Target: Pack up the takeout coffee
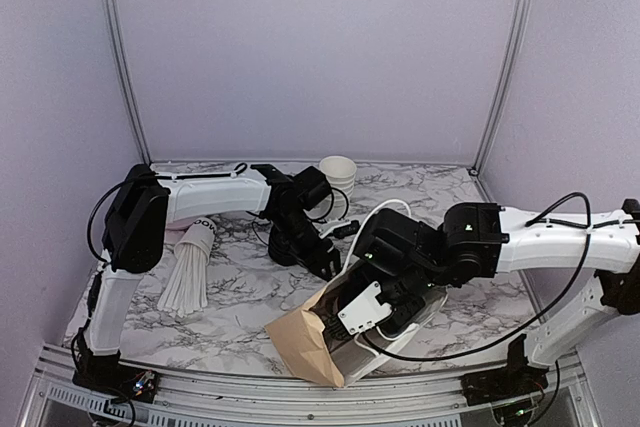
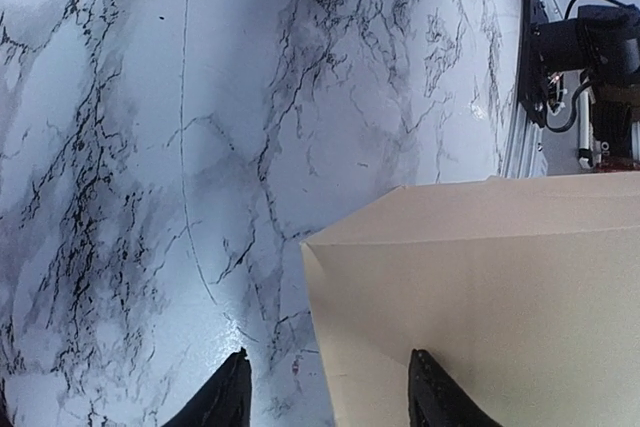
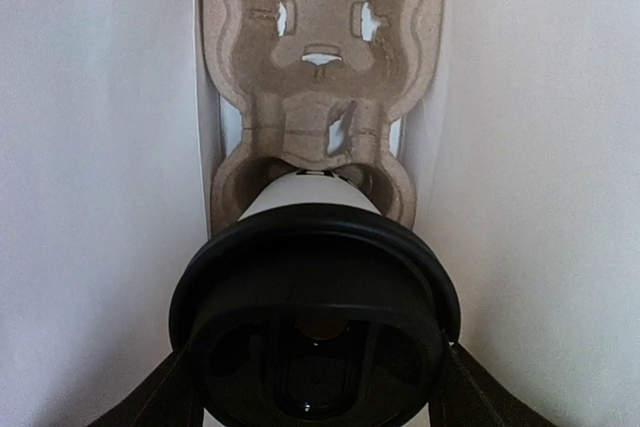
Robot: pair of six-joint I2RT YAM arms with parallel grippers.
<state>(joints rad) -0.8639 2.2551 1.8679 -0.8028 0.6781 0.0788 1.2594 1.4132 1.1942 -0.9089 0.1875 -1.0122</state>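
Our right gripper [image 3: 315, 392] reaches into the mouth of the bag [image 1: 300, 342], which stands upright near the front of the counter [image 2: 150, 197]. Its fingers [image 3: 160, 397] press either side of the black lid of the cup [image 3: 310, 287]. The cup is deep in the bag, its base at the near pocket of the carrier [image 3: 320, 57] that sits on the bag's bottom. Our left gripper [image 2: 325, 397] hangs low over the counter by the bag, partly spread and holding nothing. The bag's edge shows between its fingers. A cup of white straws lies on its side under our left arm.
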